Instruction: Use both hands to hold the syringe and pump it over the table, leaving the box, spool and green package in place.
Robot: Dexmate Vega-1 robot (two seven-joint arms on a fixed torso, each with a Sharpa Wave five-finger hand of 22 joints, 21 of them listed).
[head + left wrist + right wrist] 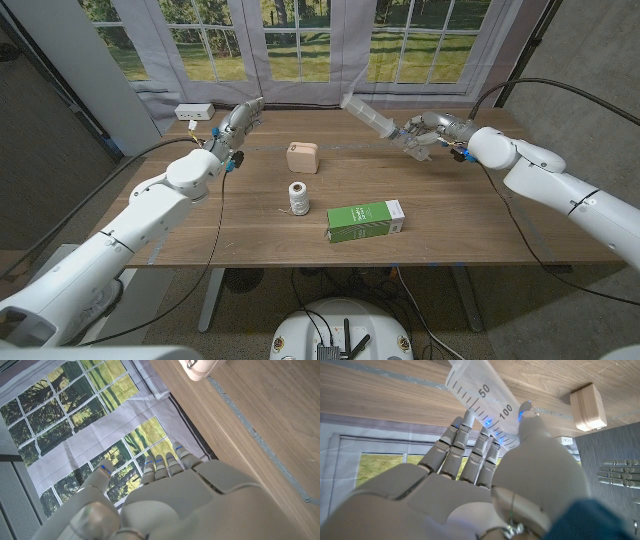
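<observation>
Green package nearest — syringe in right hand slants up-left.

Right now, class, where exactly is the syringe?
In the head view the syringe is held above the table's far right part by the right hand, its barrel slanting up and left, right of the beige box.

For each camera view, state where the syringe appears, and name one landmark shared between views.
Head view: syringe held above the table's far right by the right hand.
Left wrist view: not in it.
Right wrist view: the graduated barrel between the fingers.
Shared landmark: the tan box.
</observation>
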